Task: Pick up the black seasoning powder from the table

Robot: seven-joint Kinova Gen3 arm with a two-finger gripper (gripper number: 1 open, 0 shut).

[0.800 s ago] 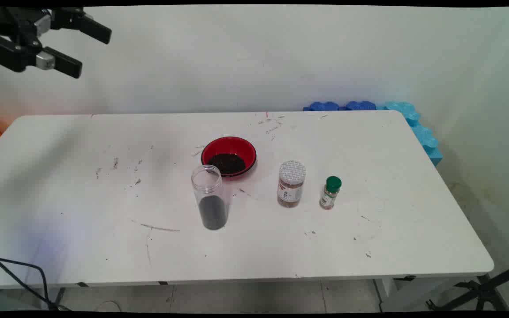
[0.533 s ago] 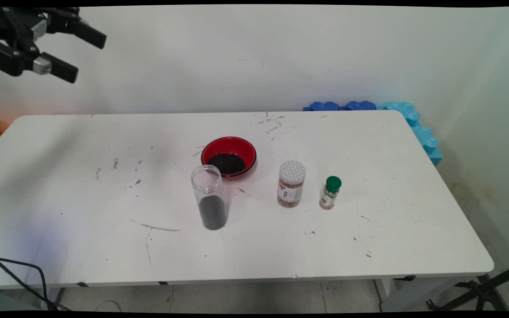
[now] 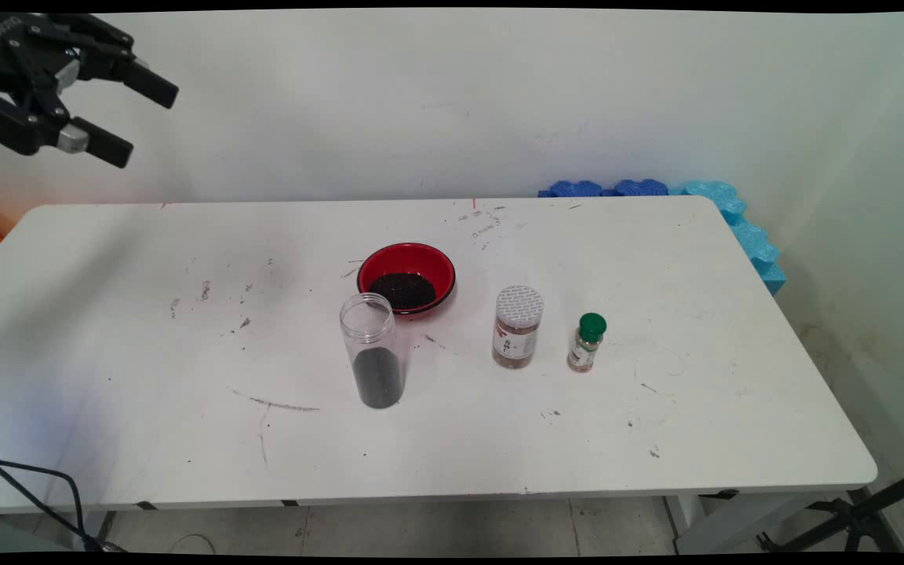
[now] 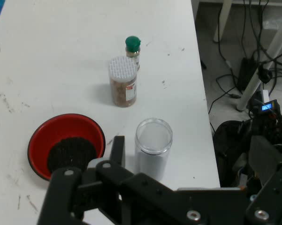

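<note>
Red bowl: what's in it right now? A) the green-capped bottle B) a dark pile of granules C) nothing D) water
B: the red bowl holds a dark granular heap, seen in both views; the green-capped bottle stands apart on the table, beyond the grey-lidded jar.

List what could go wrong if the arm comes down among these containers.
The tall clear jar is open-topped, narrow and part-filled with dark grains; a nudge would likely tip and spill it. It stands right beside the red bowl of the same grains, leaving little room. The open end effector hangs far off, upper left.
</note>
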